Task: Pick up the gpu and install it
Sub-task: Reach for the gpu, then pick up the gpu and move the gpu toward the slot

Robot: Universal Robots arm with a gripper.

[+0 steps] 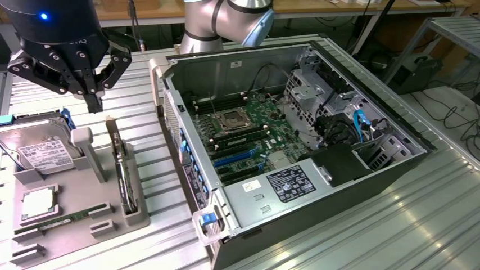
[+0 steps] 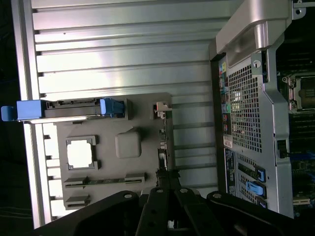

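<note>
In the exterior view, the black hand (image 1: 94, 104) hangs at the exterior view's left, above the grey tray (image 1: 78, 191). Its fingers are pressed together into a narrow point and hold nothing. The gpu (image 1: 118, 160) stands on edge in a slot along the tray's side nearest the open computer case (image 1: 300, 140), below the fingertips and apart from them. On the same tray lie a hard drive (image 1: 41, 152) with a white label, a square processor (image 1: 37, 203) and a memory stick (image 1: 66, 220) (long, narrow, green). Tray and case rest on the ribbed metal surface (image 1: 143, 84), and the case lies on its side with the motherboard (image 1: 248, 135) exposed.

In the wrist view, the hand (image 2: 165, 174) is closed and empty, its tips over one end of the gpu (image 2: 162, 145). The card shows edge-on in its slot at the edge of the tray (image 2: 108, 130) facing the case (image 2: 246, 98). The tips do not touch the card. The hard drive (image 2: 74, 108) sits between blue rails, and the processor (image 2: 79, 152) lies beside it.
</note>
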